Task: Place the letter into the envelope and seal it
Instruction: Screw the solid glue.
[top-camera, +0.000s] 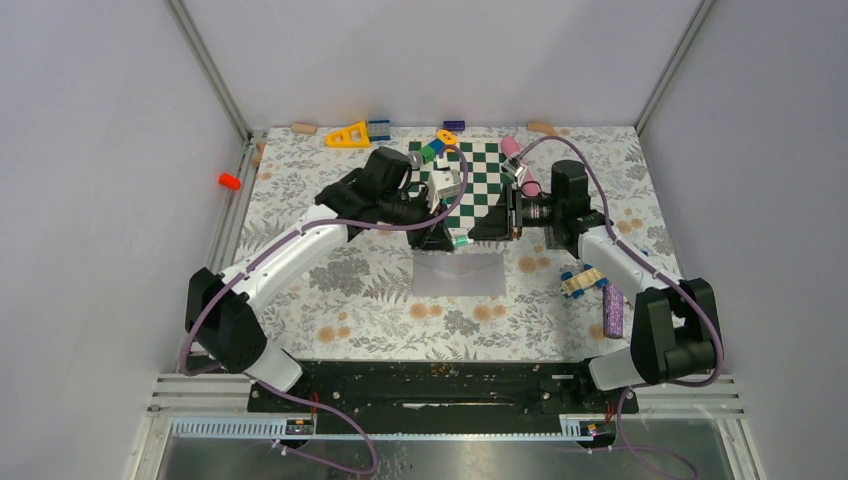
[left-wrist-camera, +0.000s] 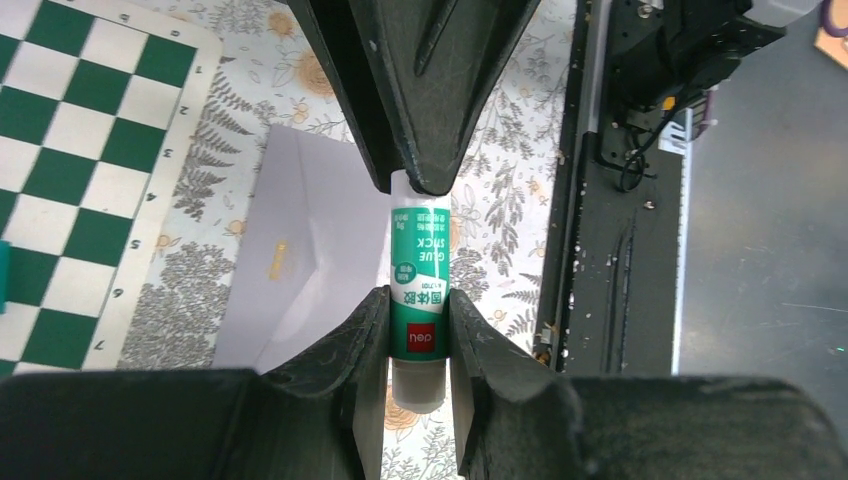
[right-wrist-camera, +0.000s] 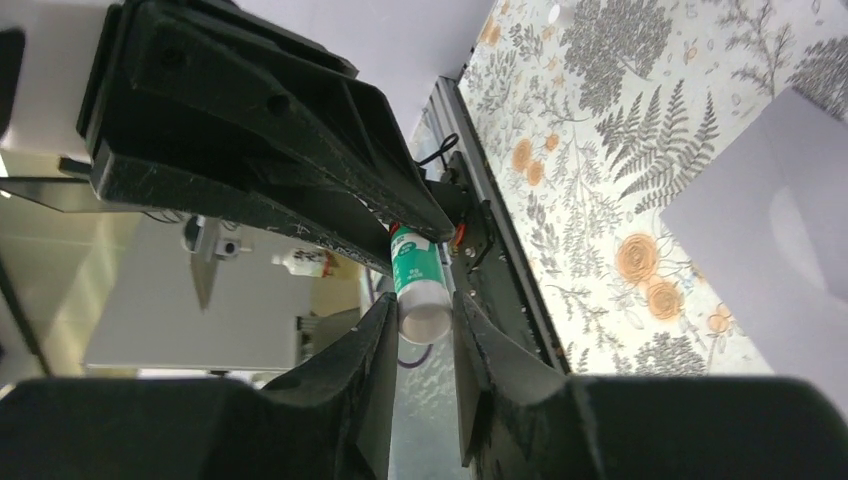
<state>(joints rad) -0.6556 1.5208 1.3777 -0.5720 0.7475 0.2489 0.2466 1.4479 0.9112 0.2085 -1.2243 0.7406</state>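
The envelope (top-camera: 458, 272) is a light grey paper lying flat on the floral cloth, also seen in the left wrist view (left-wrist-camera: 300, 250) and the right wrist view (right-wrist-camera: 770, 240). The letter is not visible as a separate sheet. A green and white glue stick (left-wrist-camera: 419, 255) hangs in the air above the envelope's far edge. My left gripper (left-wrist-camera: 418, 300) is shut on its labelled body. My right gripper (right-wrist-camera: 420, 305) faces it from the other side, with its fingers pressed against both sides of the stick's white end (right-wrist-camera: 422, 318). The two grippers meet at the middle of the table (top-camera: 470, 232).
A green and white chessboard (top-camera: 478, 180) lies behind the grippers. Small toys sit along the back: a yellow triangle (top-camera: 347, 135) and a pink piece (top-camera: 518, 160). A wooden car (top-camera: 582, 281) and a purple cylinder (top-camera: 612, 310) lie at the right. A black rail (left-wrist-camera: 610, 250) runs along the near edge.
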